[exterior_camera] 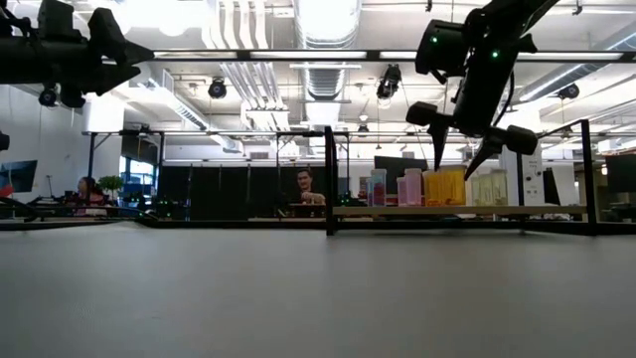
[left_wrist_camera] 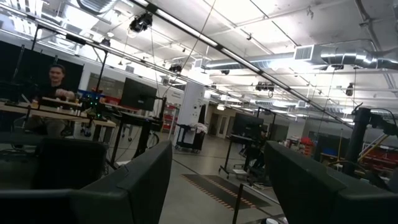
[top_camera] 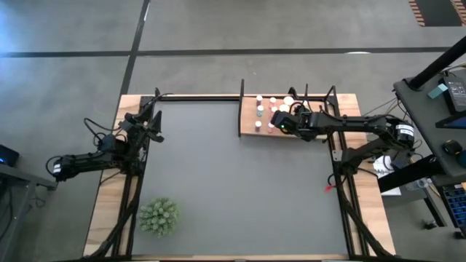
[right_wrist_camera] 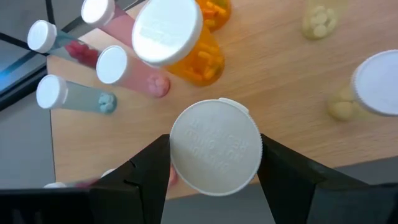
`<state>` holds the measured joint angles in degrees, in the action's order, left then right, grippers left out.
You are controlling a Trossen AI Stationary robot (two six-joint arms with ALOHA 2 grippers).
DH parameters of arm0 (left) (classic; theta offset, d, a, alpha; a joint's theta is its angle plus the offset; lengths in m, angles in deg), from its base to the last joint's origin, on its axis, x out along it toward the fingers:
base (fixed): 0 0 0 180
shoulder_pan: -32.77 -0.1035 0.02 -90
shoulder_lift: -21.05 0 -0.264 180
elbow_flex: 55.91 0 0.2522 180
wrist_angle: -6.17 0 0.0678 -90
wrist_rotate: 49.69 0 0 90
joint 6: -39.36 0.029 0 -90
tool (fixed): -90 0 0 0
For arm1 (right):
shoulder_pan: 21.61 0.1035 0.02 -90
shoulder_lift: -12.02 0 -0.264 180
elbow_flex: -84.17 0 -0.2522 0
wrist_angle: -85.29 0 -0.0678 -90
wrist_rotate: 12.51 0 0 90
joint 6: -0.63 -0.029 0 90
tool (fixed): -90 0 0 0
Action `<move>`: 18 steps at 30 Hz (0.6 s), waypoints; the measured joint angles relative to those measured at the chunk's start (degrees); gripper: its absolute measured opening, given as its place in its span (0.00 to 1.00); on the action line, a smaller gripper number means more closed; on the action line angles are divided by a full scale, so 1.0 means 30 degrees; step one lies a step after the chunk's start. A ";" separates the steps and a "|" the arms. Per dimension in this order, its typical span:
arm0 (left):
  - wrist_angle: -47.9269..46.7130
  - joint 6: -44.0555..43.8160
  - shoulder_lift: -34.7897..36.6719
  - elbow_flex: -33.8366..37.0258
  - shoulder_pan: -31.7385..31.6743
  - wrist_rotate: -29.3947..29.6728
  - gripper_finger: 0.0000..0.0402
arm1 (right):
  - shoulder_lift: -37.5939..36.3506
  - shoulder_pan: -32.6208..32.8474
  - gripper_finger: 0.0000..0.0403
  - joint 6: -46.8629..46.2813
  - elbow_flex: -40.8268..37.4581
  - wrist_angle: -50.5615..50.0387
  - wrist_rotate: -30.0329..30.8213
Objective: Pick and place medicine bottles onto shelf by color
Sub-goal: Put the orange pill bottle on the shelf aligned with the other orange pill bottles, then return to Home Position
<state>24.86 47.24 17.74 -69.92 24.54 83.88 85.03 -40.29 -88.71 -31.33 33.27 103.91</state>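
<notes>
Currently the right gripper (right_wrist_camera: 214, 171) hangs over the shelf (top_camera: 251, 129), jaws closed on a white-capped bottle (right_wrist_camera: 215, 155) standing on the board. Just beside it an orange bottle (right_wrist_camera: 186, 50) holds orange pills, a pink one (right_wrist_camera: 134, 73) pink pills. Left gripper (top_camera: 151, 118) sits well off the shelf, jaws apart, empty.

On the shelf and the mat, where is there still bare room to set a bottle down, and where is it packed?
The shelf is crowded in its left and middle, where the medicine bottles cluster under the right gripper. Its right end looks bare. The dark mat is open everywhere between the shelf, the plant and the left gripper.
</notes>
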 joint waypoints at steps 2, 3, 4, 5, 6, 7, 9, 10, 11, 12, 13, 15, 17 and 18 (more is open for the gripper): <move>0.0007 0.0007 0.0000 0.0000 0.0000 0.0000 0.60 | -0.0004 -0.0005 0.50 0.0023 -0.0005 -0.0024 0.0007; 0.0005 0.0007 0.0000 0.0002 0.0000 0.0000 0.60 | -0.0007 -0.0026 0.50 0.0016 -0.0027 -0.0026 0.0019; 0.0007 0.0004 0.0000 0.0004 0.0000 0.0000 0.60 | -0.0007 -0.0036 0.50 0.0016 -0.0034 -0.0100 0.0034; 0.0003 0.0007 0.0000 0.0001 0.0000 0.0000 0.60 | -0.0005 -0.0036 0.50 0.0016 -0.0040 -0.0166 0.0051; 0.0000 0.0007 0.0000 0.0005 0.0000 0.0000 0.60 | -0.0005 -0.0036 0.50 0.0019 -0.0044 -0.0178 0.0055; 0.0002 0.0007 0.0000 0.0007 0.0000 0.0000 0.60 | -0.0003 -0.0040 0.50 0.0016 -0.0044 -0.0167 0.0079; 0.0000 0.0007 0.0000 0.0000 0.0000 0.0000 0.60 | -0.0006 -0.0036 0.51 0.0103 -0.0044 -0.0157 0.0204; 0.0000 0.0007 0.0000 0.0001 0.0000 0.0000 0.60 | -0.0007 -0.0036 0.52 0.0133 -0.0044 -0.0152 0.0204; 0.0007 0.0007 0.0000 0.0001 0.0000 0.0000 0.60 | -0.0007 -0.0037 0.54 0.0147 -0.0044 -0.0152 0.0204; 0.0003 0.0007 0.0000 0.0003 0.0000 0.0000 0.60 | -0.0007 -0.0044 0.56 0.0154 -0.0044 -0.0146 0.0204; 0.0004 0.0005 0.0000 0.0000 0.0000 0.0000 0.60 | -0.0007 -0.0039 0.58 0.0154 -0.0044 -0.0145 0.0204; 0.0005 0.0007 0.0000 0.0001 0.0000 0.0000 0.60 | -0.0007 -0.0036 0.63 0.0161 -0.0044 -0.0145 0.0204; 0.0007 0.0007 0.0000 0.0000 0.0000 0.0000 0.60 | -0.0007 -0.0036 0.68 0.0147 -0.0044 -0.0145 0.0208; 0.0001 0.0007 0.0000 0.0006 0.0000 0.0000 0.60 | -0.0007 -0.0036 0.71 0.0147 -0.0044 -0.0145 0.0206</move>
<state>24.86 47.26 17.74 -69.90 24.54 83.88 85.01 -40.40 -88.27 -31.46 32.84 104.53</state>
